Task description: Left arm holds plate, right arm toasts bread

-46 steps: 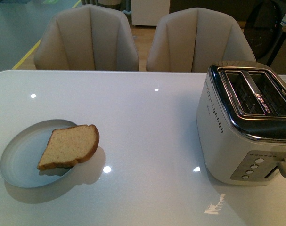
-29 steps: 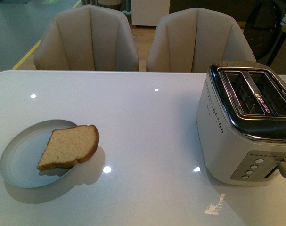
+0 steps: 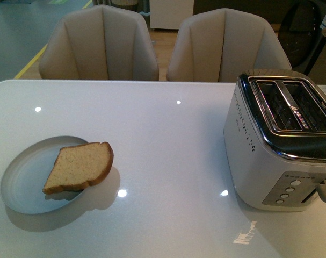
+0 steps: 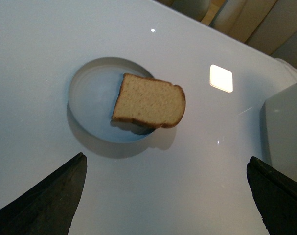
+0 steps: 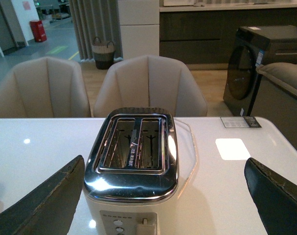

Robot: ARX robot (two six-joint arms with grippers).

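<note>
While left gripper (image 4: 166,159) gapes, bread (image 4: 149,100) lies ahead, apart.

Neither arm shows in the front view. The left gripper (image 4: 166,157) points steeply downward, its two dark fingers (image 4: 50,196) spread wide and holding nothing. The right gripper (image 5: 165,159) points closer to level, its fingers (image 5: 45,200) likewise spread wide and holding nothing.
</note>
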